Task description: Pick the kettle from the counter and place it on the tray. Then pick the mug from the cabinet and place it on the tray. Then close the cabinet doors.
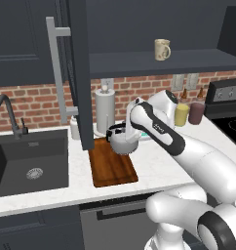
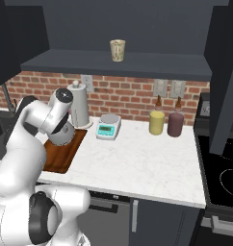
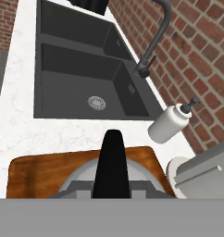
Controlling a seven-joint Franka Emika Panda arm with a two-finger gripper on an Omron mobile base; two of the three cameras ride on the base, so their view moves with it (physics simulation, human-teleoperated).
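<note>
The silver-grey kettle (image 1: 121, 141) hangs at the far end of the reddish-brown tray (image 1: 112, 168), low over the wood; whether it touches the board I cannot tell. My gripper (image 1: 125, 130) is shut on its black arched handle (image 3: 111, 162), which rises up the middle of the hand view above the grey body (image 3: 81, 178). From the right base view my arm hides the handle and top of the kettle (image 2: 63, 135) on the tray (image 2: 60, 156). The cream mug (image 1: 162, 49) (image 2: 117, 50) stands on the shelf of the open cabinet (image 1: 159, 63). The white counter (image 1: 159, 166) carries the tray.
The open left door (image 1: 83, 73) with its bar handle (image 1: 54, 68) hangs just left of the kettle, and the right door (image 2: 224, 72) hangs open too. A paper-towel roll (image 1: 105, 110), a scale (image 2: 108, 126), yellow (image 2: 157, 122) and maroon (image 2: 175, 124) canisters stand behind. Sink (image 1: 29, 163), faucet (image 3: 153, 46) and soap dispenser (image 3: 169, 122) lie left.
</note>
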